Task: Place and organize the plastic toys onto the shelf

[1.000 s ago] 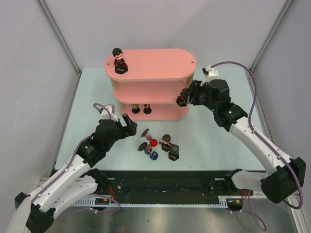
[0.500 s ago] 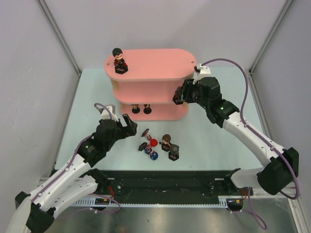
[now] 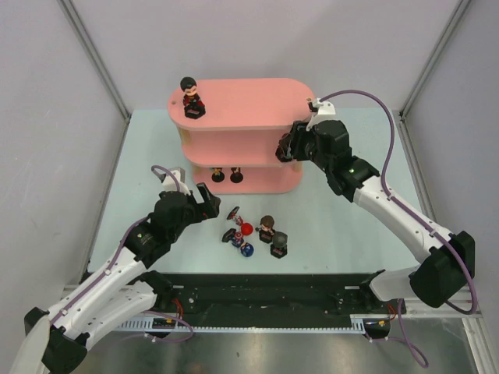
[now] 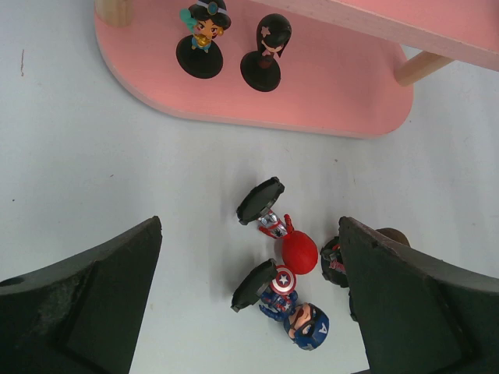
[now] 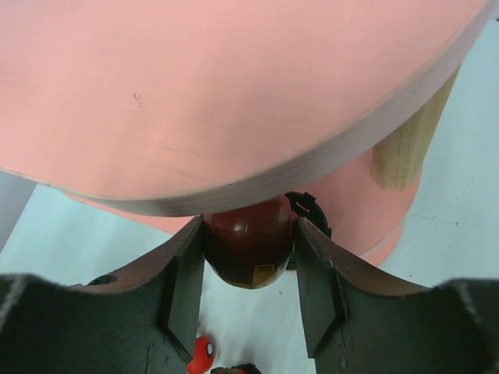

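The pink shelf [image 3: 257, 105] stands at the back. A dark-haired figurine [image 3: 189, 97] stands on its top board; two more [image 3: 217, 175] [image 3: 236, 175] stand on the bottom board, also in the left wrist view [image 4: 201, 40] [image 4: 266, 53]. My right gripper [image 3: 284, 149] is shut on a red-gold figurine [image 5: 249, 241], holding it at the shelf's right end by the middle board [image 5: 234, 93]. My left gripper [image 3: 204, 199] is open above the table, left of several loose figurines: a red-headed one [image 4: 292, 243] and a blue-headed one [image 4: 300, 315] lie on their sides; two others [image 3: 267, 227] [image 3: 279, 244] stand.
A wooden shelf post [image 5: 405, 148] is just right of the held figurine. Grey walls close in the pale table [image 3: 351, 226] on three sides. A black rail [image 3: 265, 300] runs along the near edge between the arm bases.
My right gripper has moved left and further toward the shelf's right end with the red-gold figurine. The left arm and the loose figurines have not moved.
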`<state>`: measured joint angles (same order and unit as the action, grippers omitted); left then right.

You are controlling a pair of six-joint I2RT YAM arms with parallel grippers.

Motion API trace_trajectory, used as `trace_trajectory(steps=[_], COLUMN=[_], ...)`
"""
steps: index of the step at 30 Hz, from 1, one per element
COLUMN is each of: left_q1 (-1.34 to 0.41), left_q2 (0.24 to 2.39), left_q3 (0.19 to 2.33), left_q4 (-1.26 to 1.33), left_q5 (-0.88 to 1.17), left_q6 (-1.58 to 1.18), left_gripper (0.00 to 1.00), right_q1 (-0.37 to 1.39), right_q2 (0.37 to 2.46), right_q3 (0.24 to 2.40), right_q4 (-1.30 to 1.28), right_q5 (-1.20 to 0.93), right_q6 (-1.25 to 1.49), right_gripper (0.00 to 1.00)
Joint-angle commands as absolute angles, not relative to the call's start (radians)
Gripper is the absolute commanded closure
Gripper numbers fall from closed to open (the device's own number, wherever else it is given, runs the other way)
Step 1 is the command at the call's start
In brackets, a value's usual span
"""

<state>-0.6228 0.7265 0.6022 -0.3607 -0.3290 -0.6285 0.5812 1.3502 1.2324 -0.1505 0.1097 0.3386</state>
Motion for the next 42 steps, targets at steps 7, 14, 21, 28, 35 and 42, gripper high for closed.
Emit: trace_trajectory(steps=[7, 14, 21, 28, 35, 42], left_q1=[-0.626, -0.626, -0.626, -0.624, -0.626, -0.624], left_q2=[0.718, 0.729, 0.733, 0.738, 0.741, 0.733], left_q3=[0.624, 0.64, 0.638, 0.637, 0.64, 0.637], left_q4=[-0.336, -0.334, -0.331, -0.325, -0.33, -0.333], left_q5=[-0.318, -0.311, -0.307, -0.304, -0.307, -0.31], left_q6=[-0.614, -0.611, -0.612, -0.617, -0.612, -0.612], left_gripper=[0.0, 0.0, 0.0, 0.0, 0.0, 0.0], right_q1=[0.617, 0.624, 0.624, 0.623, 0.624, 0.624], right_q2=[1.381, 1.393, 1.402, 1.41, 1.417, 1.425], right_q3=[1.289, 1.29, 1.289, 1.289, 1.289, 1.289], right_q4=[-0.071, -0.057, -0.057, -0.052, -0.043, -0.041], right_q5=[0.178, 0.198, 0.196, 0.189, 0.181, 0.173], right_q6=[0.333, 0.337, 0.333, 0.33, 0.334, 0.337], right_gripper=[1.0, 1.0, 0.96, 0.84, 0.74, 0.61])
